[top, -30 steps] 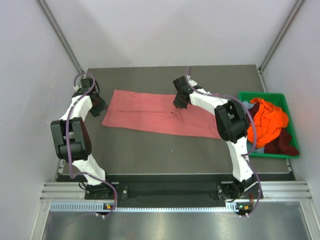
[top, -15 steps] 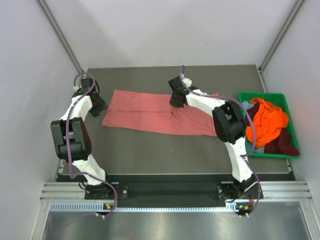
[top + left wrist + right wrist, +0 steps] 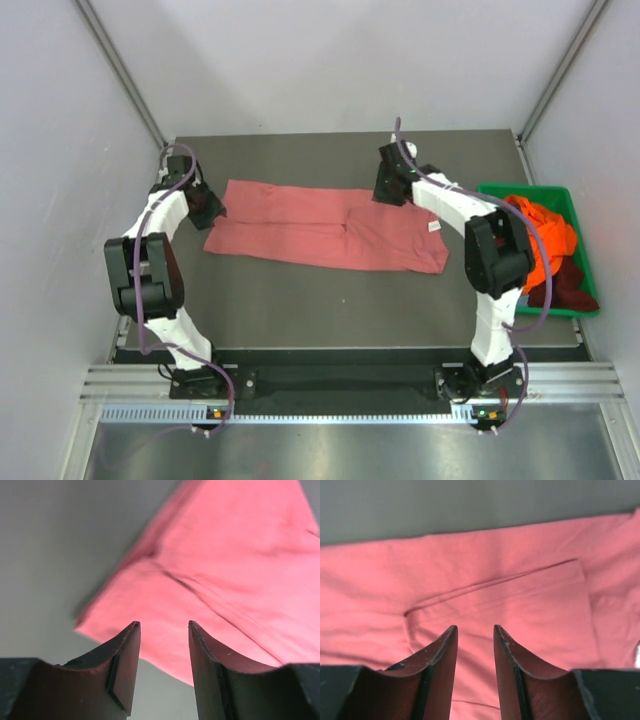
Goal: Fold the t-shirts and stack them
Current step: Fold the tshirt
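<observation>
Over the far edge of the salmon-pink t-shirt [image 3: 320, 228], spread on the surface [image 3: 300, 300] as a long folded strip, the right hand [image 3: 475, 627] is held parted and empty; at its left end, the left hand [image 3: 164, 625] likewise. A crosswise fold seems due: one end must be gripped.

You have one dark grey table [image 3: 300, 300], matte, filling the middle of the overhead view. One green plastic bin [image 3: 545, 190] sits at its right edge. One ribbed metal rail [image 3: 340, 400], possibly aluminium, runs along the near side, and pale walls [image 3: 330, 60] enclose the rest.
</observation>
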`<action>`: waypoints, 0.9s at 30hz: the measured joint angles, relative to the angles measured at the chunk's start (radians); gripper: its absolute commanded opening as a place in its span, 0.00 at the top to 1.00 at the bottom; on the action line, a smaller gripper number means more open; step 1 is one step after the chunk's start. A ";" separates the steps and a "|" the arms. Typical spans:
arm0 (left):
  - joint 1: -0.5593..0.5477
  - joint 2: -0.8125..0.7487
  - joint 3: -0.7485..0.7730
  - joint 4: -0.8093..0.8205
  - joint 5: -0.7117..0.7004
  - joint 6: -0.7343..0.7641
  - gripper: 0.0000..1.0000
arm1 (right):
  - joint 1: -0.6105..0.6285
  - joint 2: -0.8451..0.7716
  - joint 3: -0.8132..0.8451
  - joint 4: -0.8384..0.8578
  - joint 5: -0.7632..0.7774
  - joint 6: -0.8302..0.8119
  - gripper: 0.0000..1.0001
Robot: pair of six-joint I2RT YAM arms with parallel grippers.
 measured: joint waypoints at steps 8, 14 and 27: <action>-0.015 0.102 0.005 0.111 0.220 0.011 0.52 | -0.206 -0.019 -0.114 0.064 -0.308 -0.268 0.69; -0.015 0.197 0.034 0.173 0.280 0.008 0.52 | -0.285 0.011 -0.105 0.086 -0.490 -0.381 0.67; -0.017 0.256 0.076 0.196 0.238 0.006 0.52 | -0.312 0.104 -0.059 0.086 -0.579 -0.474 0.67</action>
